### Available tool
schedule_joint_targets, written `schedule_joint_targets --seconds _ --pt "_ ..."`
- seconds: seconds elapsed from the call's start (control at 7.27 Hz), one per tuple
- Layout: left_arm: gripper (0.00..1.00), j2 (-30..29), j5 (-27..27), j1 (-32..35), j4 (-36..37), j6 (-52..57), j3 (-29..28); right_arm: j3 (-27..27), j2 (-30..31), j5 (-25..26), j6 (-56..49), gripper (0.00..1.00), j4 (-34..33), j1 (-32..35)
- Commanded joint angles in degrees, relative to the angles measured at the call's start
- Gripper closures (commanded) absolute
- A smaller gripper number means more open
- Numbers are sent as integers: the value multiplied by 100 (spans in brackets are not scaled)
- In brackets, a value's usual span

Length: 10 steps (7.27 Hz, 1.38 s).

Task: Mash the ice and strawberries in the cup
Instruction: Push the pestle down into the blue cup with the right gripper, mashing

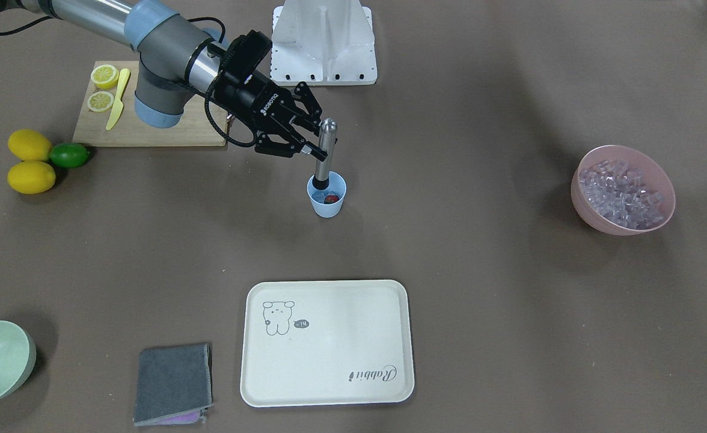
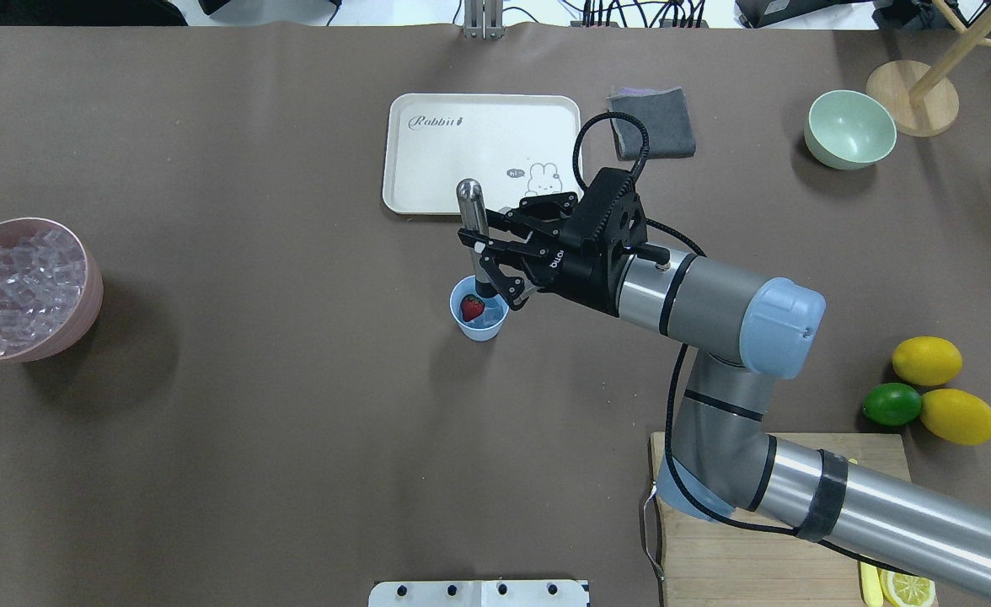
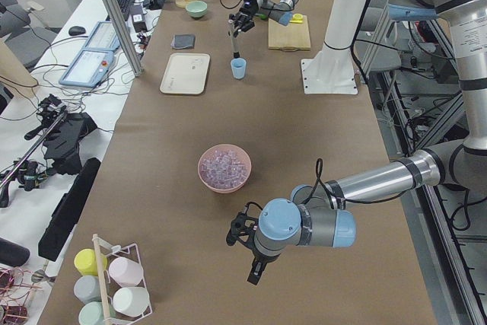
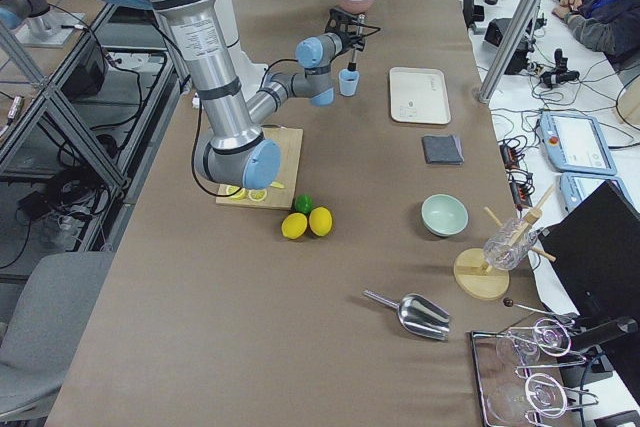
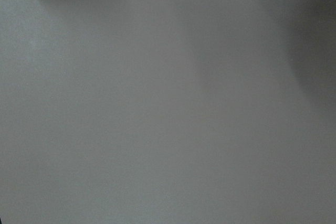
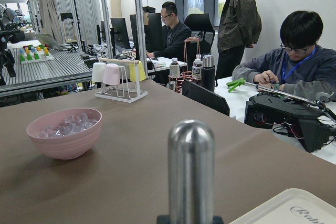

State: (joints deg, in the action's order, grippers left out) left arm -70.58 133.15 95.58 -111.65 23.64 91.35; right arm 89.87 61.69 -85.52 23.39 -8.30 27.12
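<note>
Ice [image 2: 488, 318] in cup [image 2: 483, 332] barely discernible, muddler [image 2: 471, 209] tip hidden, left tool [image 3: 253, 270] state unclear

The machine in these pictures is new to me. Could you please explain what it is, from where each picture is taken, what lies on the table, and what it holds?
It is a robot with two jointed arms at a brown table. Two pictures look down on the table, one from behind the robot and one from across it. Two look along the table from its ends, and two come from cameras on the wrists.

The right gripper is shut on a metal masher, whose lower end hangs just above the light blue cup. A red strawberry lies in that cup.

Also on the table are a pink bowl of ice cubes, a cream tray, two lemons, a lime, a green bowl and a grey cloth.

The left arm is far from the cup. Its wrist camera shows only the brown cover.
</note>
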Motion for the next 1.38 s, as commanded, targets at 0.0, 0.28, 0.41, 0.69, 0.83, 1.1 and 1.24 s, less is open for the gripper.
schedule_joint_targets --seconds 0.0,0.28,0.41,0.69,0.83,1.1,1.24 --pt "1 0 0 13 -6 0 -4 -531 -86 245 -1 100 425 -154" --pt "1 0 0 -5 -6 0 -4 -620 -78 395 -1 100 443 -295" --pt "1 0 0 -5 -6 0 -4 -585 -86 404 -1 100 443 -286" --pt "1 0 -9 -5 -6 0 -4 0 -227 378 42 100 -123 -217" --pt "1 0 -9 -5 -6 0 -4 709 -227 352 69 100 -946 -164" --pt "1 0 -18 -5 -6 0 -47 648 -123 307 148 100 -973 -189" --pt "0 0 -18 -5 -14 0 -48 -216 -156 342 113 100 168 -216"
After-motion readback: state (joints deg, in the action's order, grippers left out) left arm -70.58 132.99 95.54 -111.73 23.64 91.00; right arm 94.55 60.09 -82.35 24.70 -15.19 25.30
